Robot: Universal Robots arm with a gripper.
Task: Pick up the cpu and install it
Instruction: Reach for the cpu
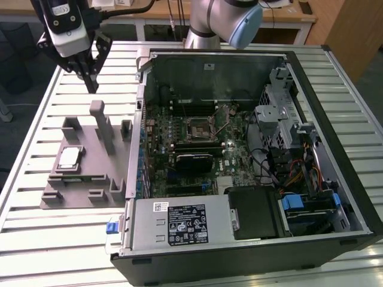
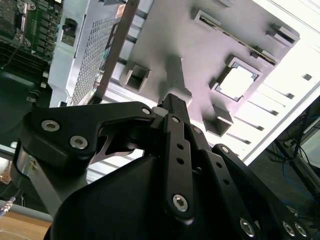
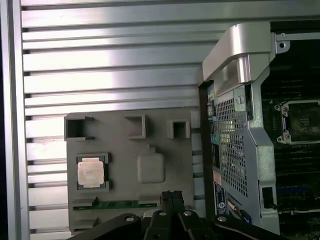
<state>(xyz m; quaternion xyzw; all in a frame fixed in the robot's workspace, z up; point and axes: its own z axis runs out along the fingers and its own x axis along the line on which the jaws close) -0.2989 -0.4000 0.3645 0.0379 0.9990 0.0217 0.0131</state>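
Note:
The cpu [image 1: 69,157] is a small silvery square chip lying flat in a recess of a grey fixture plate [image 1: 90,179], at the exterior view's left. Both wrist views look down on the cpu [image 3: 91,172] [image 2: 239,81] in its pocket. My gripper [image 1: 92,84] hangs in the air above the far end of the plate, well apart from the chip. Its black fingers [image 3: 171,196] are shut with nothing between them. The black square socket [image 1: 197,128] sits on the green motherboard inside the open computer case.
The fixture plate carries upright grey posts [image 1: 99,122] and blocks near the chip. The case wall [image 1: 136,143] rises right beside the plate. Inside the case are a black card [image 1: 194,161], a power supply [image 1: 179,221] and a drive cage with cables [image 1: 293,149]. All rests on a slatted metal table [image 1: 36,239].

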